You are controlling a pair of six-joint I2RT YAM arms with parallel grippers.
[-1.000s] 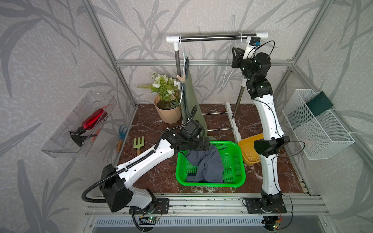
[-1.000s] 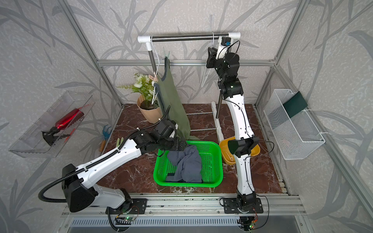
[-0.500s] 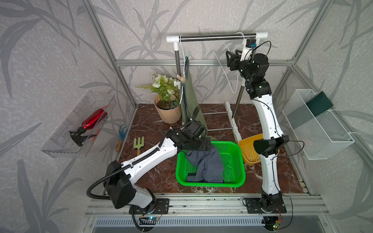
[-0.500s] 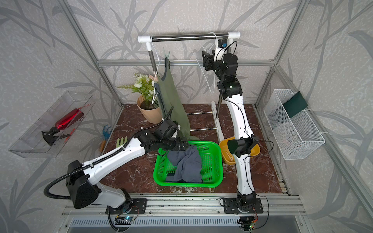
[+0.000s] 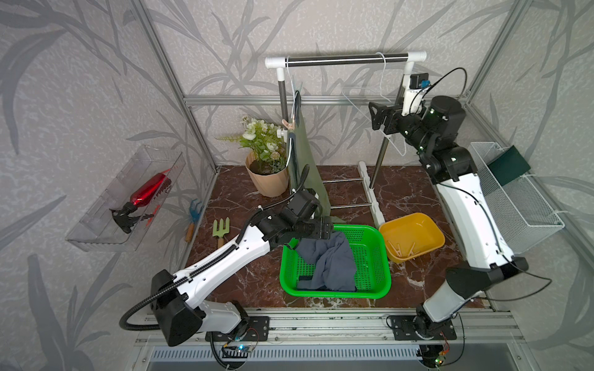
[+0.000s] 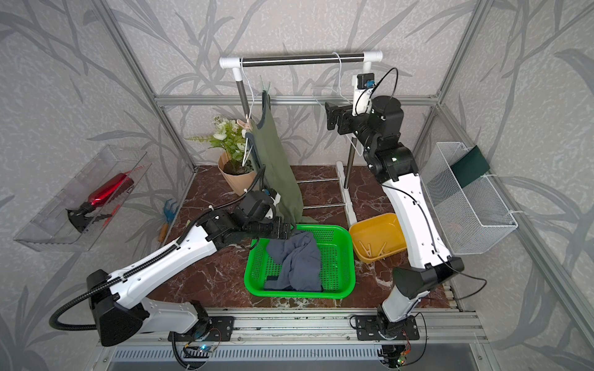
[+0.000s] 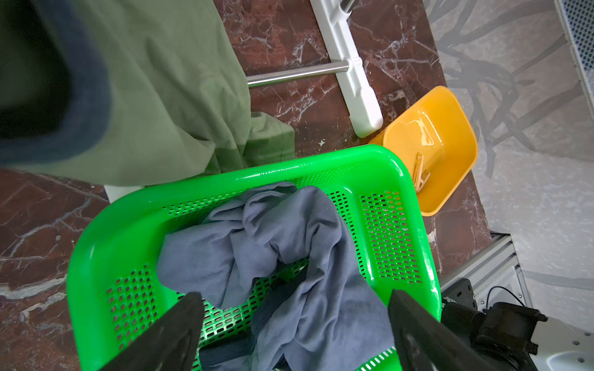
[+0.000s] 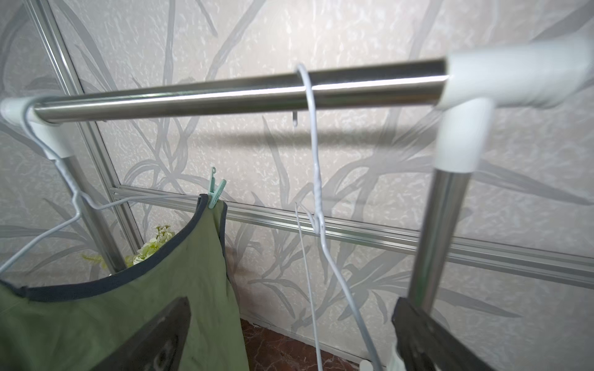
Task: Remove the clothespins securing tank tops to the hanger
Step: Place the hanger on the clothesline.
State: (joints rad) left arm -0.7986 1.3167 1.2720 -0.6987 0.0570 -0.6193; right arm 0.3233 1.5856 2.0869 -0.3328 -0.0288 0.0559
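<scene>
An olive green tank top [image 5: 303, 160] hangs on a white wire hanger [image 8: 64, 225] at the rail's left end. A peach clothespin [image 5: 284, 123] pins its near shoulder and a mint clothespin [image 8: 216, 192] its far shoulder. The dark blue tank top [image 5: 328, 260] lies crumpled in the green basket [image 5: 334, 294]. My left gripper [image 7: 294, 298] hovers open over it, holding nothing. My right gripper [image 8: 291, 303] stands open high up by the rack's right post. The wires of a bare hanger [image 8: 316, 192] run loose between its jaws. Loose clothespins [image 5: 401, 250] lie in the yellow bin [image 5: 430, 221].
The steel rail [image 5: 347, 59] tops a rack with white feet on the marble floor. A potted plant [image 5: 266, 173] stands behind the left arm, with a green fork [image 5: 221, 229] and a blue rake [image 5: 193, 212] nearby. A wire basket [image 5: 514, 199] hangs on the right wall.
My right gripper has opened wide and pulled back, away from the rail's right end, and the bare hanger now hangs free. My left arm has stayed over the basket's rim.
</scene>
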